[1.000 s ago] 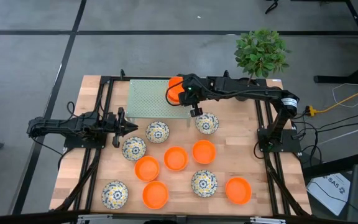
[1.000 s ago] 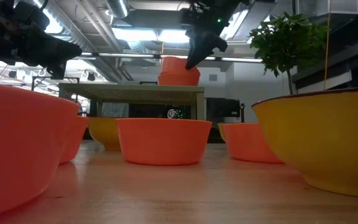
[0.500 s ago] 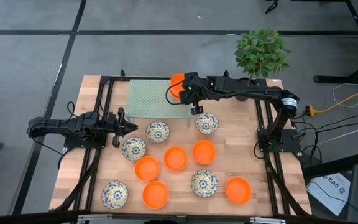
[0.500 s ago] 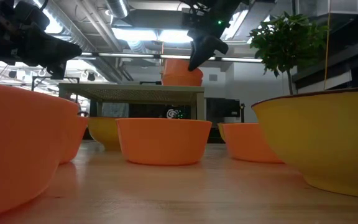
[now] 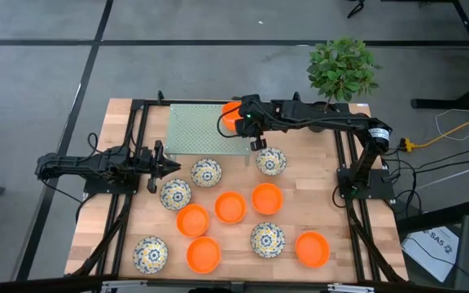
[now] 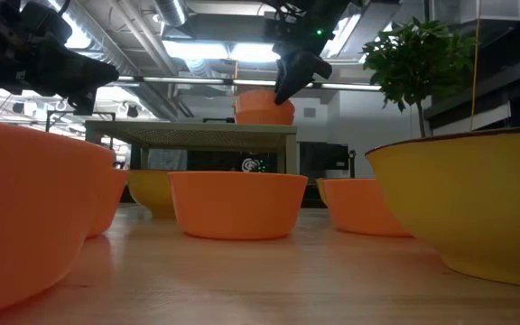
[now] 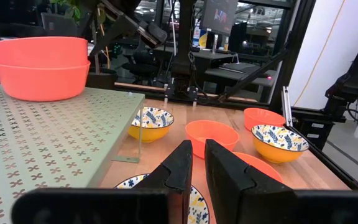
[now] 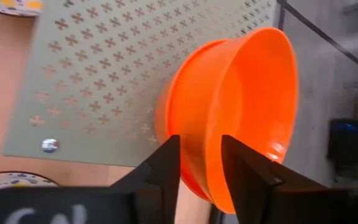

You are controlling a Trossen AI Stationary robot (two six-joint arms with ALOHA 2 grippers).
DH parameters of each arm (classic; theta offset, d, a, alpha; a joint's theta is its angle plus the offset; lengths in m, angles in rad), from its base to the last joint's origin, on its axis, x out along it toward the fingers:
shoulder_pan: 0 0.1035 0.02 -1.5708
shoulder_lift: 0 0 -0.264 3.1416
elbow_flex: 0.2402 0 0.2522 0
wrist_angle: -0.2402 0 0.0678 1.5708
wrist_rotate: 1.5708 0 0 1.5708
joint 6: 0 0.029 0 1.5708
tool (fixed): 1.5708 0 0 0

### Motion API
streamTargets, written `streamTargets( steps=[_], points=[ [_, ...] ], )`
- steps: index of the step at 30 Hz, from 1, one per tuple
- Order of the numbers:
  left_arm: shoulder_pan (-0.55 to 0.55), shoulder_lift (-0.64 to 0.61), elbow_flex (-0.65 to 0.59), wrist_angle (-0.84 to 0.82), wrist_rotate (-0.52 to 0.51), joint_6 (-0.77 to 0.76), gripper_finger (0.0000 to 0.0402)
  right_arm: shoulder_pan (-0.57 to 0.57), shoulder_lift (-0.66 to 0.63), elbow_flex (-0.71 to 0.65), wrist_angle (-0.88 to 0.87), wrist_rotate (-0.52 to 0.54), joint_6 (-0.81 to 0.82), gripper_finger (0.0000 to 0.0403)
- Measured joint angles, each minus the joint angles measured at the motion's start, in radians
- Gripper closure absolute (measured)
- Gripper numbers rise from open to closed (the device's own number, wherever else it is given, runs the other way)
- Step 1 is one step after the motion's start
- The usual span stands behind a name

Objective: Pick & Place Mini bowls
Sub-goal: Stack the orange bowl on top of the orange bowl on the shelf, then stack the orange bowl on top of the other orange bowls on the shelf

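Two plain orange mini bowls [image 5: 230, 115] sit nested on the far right corner of a green perforated shelf [image 5: 194, 130]. They also show in the low view [image 6: 262, 106] and in the left wrist view [image 7: 39, 62]. My right gripper [image 5: 249, 122] reaches in from the table's right and is part open at the upper bowl. On the wood in front of the shelf stand several more mini bowls, orange ones [image 5: 230, 207] and white floral ones [image 5: 207, 172]. My left gripper [image 5: 158, 165] waits shut at the table's left, touching nothing. My right gripper [image 8: 201, 165] has let go of the upper orange bowl's wall [image 8: 204, 124], on the side toward the table's right. One finger [image 8: 166, 165] is outside the wall and the other is over the hollow. It comes slanting down from the right. The bowl sits nested in the lower bowl on the shelf.
A potted plant [image 5: 342, 69] stands at the far right corner, behind the right arm. Black frame rails [image 5: 137, 122] run along both sides of the table. Most of the green shelf is bare left of the stack. Bowls crowd the wood between the arms [image 5: 267, 198].
My right gripper has opened and let go of the orange bowl. The bowl stood higher and tilted above the other one a second ago. It now rests level, deeper in the lower bowl on the shelf.
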Motion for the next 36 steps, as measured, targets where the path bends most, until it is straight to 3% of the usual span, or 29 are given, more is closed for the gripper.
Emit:
streamTargets(
  steps=[6, 17, 26, 36],
  points=[
    [0.0, 0.0, 0.0, 0.0, 0.0, 0.0, 0.0363, 0.018, 0.0, 0.0, 0.014, 0.122, -0.018, 0.0291],
    [0.0, 0.0, 0.0, 0.0, 0.0, 0.0, 0.0363, 0.024, 0.0, 0.0, 0.02, 0.087, -0.018, 0.0397],
    [0.0, 0.0, 0.0, 0.0, 0.0, 0.0, 0.0363, 0.044, 0.0, 0.0, 0.018, 0.089, 0.036, 0.0365],
    [0.0, 0.0, 0.0, 0.0, 0.0, 0.0, 0.0363, 0.203, -0.055, 0.0, -0.011, 0.109, 0.159, 0.0393]
  ],
)
